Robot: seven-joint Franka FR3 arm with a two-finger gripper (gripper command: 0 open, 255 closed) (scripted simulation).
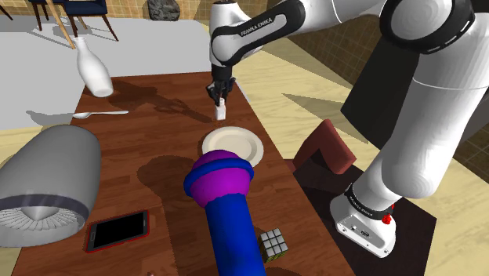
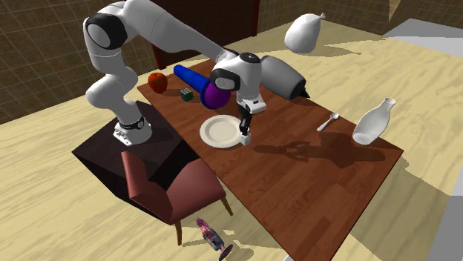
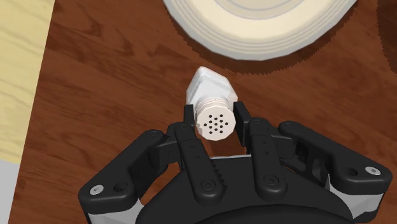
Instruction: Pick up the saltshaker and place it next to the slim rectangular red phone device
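Dark reddish-brown wood grain covers the table (image 1: 164, 129). In the shoulder view the all-black end effector (image 1: 220, 96) points straight down onto a small white, square-bodied saltshaker (image 1: 222, 111), which is just beyond a round cream plate (image 1: 232, 146). The slim rectangular phone with a red rim and glossy black screen (image 1: 117, 230) lies flat at the opposite end of the table, well apart from the shaker. The plate and a smooth blue cylinder with a purple collar (image 1: 223, 200) lie between them. In the second exterior view the end effector (image 2: 244, 126) stands upright over the saltshaker (image 2: 245, 138), which is just beside the plate (image 2: 220, 131) and near the table's (image 2: 319, 174) long edge. I cannot tell whether its base is resting on the wood or has cleared it. In the wrist view the two matte black fingers (image 3: 189, 121) are drawn in to a narrow gap and press against either side of the shaker's round, perforated cap. The end effector (image 3: 215, 124) is therefore closed on the saltshaker (image 3: 213, 95), whose faceted white body tapers below the cap. The ridged rim of the plate (image 3: 254, 48) curves just past it. By my reading the grasp is made, while the lift, the carry across the table and the set-down beside the phone remain to be done.
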